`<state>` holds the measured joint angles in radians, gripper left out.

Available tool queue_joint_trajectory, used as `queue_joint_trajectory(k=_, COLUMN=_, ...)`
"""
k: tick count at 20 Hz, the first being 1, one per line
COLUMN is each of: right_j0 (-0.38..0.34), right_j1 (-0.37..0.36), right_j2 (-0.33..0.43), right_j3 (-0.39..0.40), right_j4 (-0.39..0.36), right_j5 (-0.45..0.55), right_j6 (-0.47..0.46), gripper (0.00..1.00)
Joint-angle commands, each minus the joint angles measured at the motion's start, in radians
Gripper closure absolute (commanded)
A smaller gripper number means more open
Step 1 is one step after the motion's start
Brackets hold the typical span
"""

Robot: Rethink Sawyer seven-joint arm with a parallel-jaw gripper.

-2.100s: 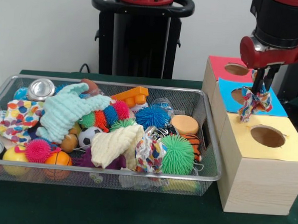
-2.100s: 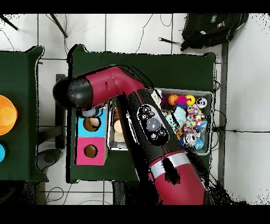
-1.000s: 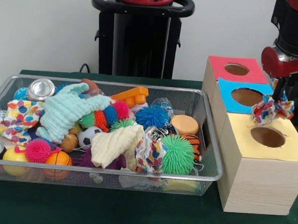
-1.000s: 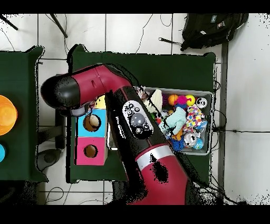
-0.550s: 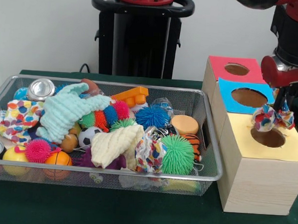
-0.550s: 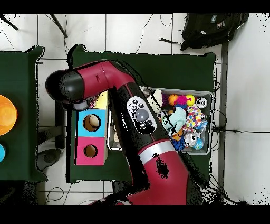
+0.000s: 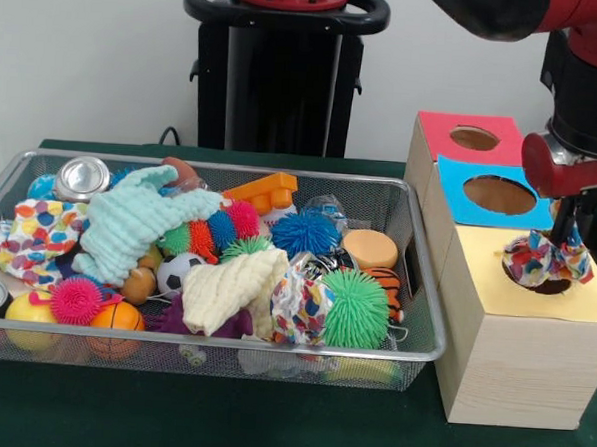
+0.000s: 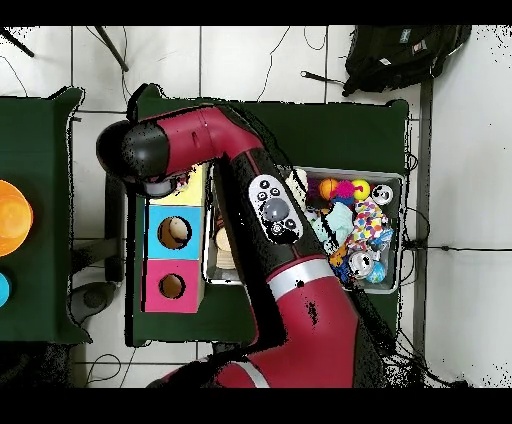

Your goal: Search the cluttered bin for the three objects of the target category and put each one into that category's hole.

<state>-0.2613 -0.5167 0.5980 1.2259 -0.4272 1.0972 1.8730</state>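
My gripper (image 7: pixel 566 238) is shut on a polka-dot cloth (image 7: pixel 545 258) and holds it right at the hole (image 7: pixel 554 287) in the yellow top (image 7: pixel 491 274) of the wooden box; the cloth covers most of the hole. Two more polka-dot cloths lie in the wire mesh bin (image 7: pixel 272 348): one at its left end (image 7: pixel 35 238), one near the front middle (image 7: pixel 296 306). In the overhead view my arm (image 8: pixel 215 140) hides the gripper and most of the yellow top; the bin's rim (image 8: pixel 401 200) shows to the right.
A mint-green cloth (image 7: pixel 128 225), a cream cloth (image 7: pixel 230 290), spiky balls, cans and toys fill the bin. The blue-topped box (image 7: pixel 459 184) and the red-topped box (image 7: pixel 439 131) stand behind the yellow one. The pedestal (image 7: pixel 281 72) stands behind the bin.
My gripper has moved down and a little toward the front with the polka-dot cloth, from above the box's far edge to the yellow top's hole.
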Motion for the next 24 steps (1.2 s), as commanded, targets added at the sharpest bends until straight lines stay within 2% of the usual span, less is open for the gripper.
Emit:
queue_joint_trajectory(k=1, right_j0=-0.022, right_j1=0.056, right_j2=0.028, right_j3=-0.079, right_j4=0.018, right_j5=0.128, right_j6=-0.186, gripper=1.0)
queue_joint_trajectory(k=12, right_j0=-0.01, right_j1=0.054, right_j2=0.022, right_j3=-0.081, right_j4=0.026, right_j5=0.13, right_j6=-0.161, gripper=1.0)
queue_joint_trajectory(k=17, right_j0=-0.012, right_j1=0.057, right_j2=0.018, right_j3=-0.085, right_j4=0.017, right_j5=0.139, right_j6=-0.182, gripper=1.0)
queue_joint_trajectory(k=24, right_j0=-0.031, right_j1=0.054, right_j2=0.016, right_j3=-0.052, right_j4=0.01, right_j5=0.138, right_j6=-0.216, gripper=1.0)
